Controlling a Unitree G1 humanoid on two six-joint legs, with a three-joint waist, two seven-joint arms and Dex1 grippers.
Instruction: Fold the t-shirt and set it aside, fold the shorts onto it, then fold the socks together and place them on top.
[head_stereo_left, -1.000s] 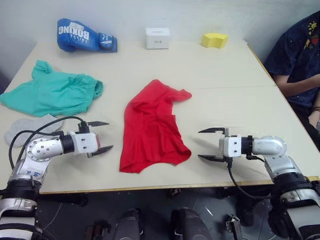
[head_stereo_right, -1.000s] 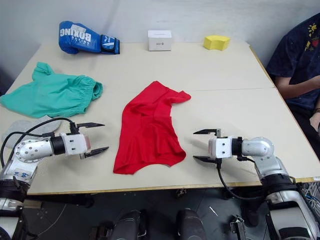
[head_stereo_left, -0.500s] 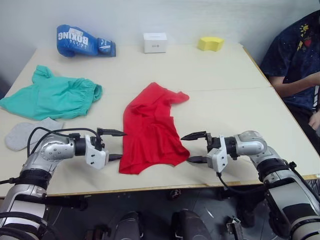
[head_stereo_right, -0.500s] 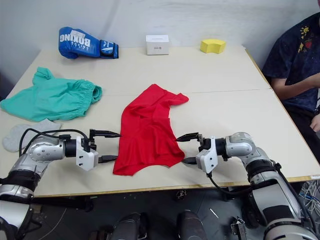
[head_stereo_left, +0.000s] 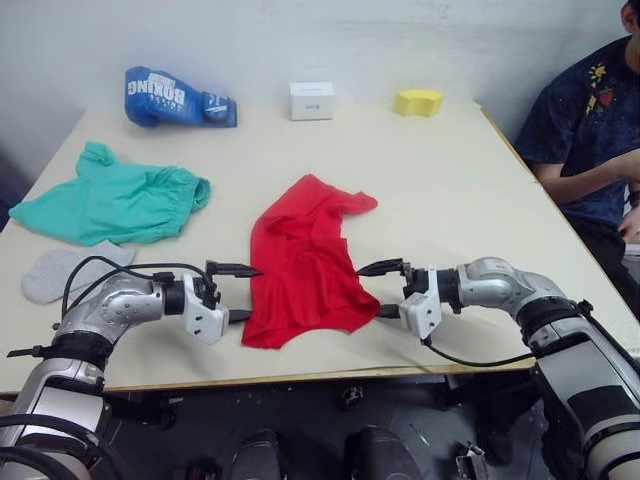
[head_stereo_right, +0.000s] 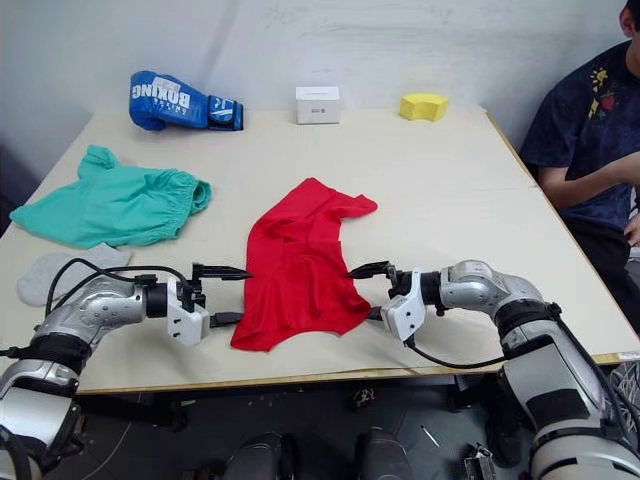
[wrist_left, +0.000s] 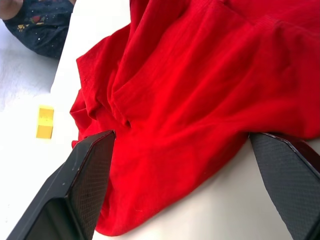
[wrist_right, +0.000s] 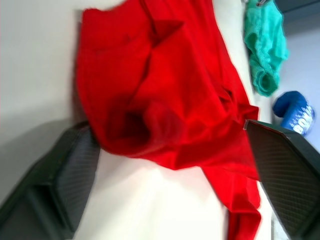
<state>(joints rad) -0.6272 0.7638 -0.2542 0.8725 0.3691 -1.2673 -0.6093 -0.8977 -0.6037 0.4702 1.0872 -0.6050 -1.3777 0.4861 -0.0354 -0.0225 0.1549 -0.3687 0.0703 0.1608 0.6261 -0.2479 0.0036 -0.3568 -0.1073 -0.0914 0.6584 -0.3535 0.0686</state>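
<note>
The red t-shirt (head_stereo_left: 305, 260) lies crumpled in the middle of the table, its hem toward the near edge. My left gripper (head_stereo_left: 245, 293) is open at the shirt's near left edge, and in the left wrist view red cloth (wrist_left: 200, 110) lies between its fingers (wrist_left: 85, 190). At the near right edge my right gripper (head_stereo_left: 371, 290) is open too, with the shirt (wrist_right: 165, 100) between its fingers (wrist_right: 285, 170). The teal-green shorts (head_stereo_left: 115, 200) lie at the far left. In front of them are the light grey socks (head_stereo_left: 60, 272).
A blue boxing glove (head_stereo_left: 175, 95), a white box (head_stereo_left: 311, 100) and a yellow sponge (head_stereo_left: 418, 101) line the table's (head_stereo_left: 450, 180) far edge. A person in a dark shirt (head_stereo_left: 590, 130) sits at the right side. My left arm's black cable (head_stereo_left: 120, 268) loops over the near left.
Both grippers have moved inward, from clear of the t-shirt to its near left and right edges, staying open. The camera has shifted a little.
</note>
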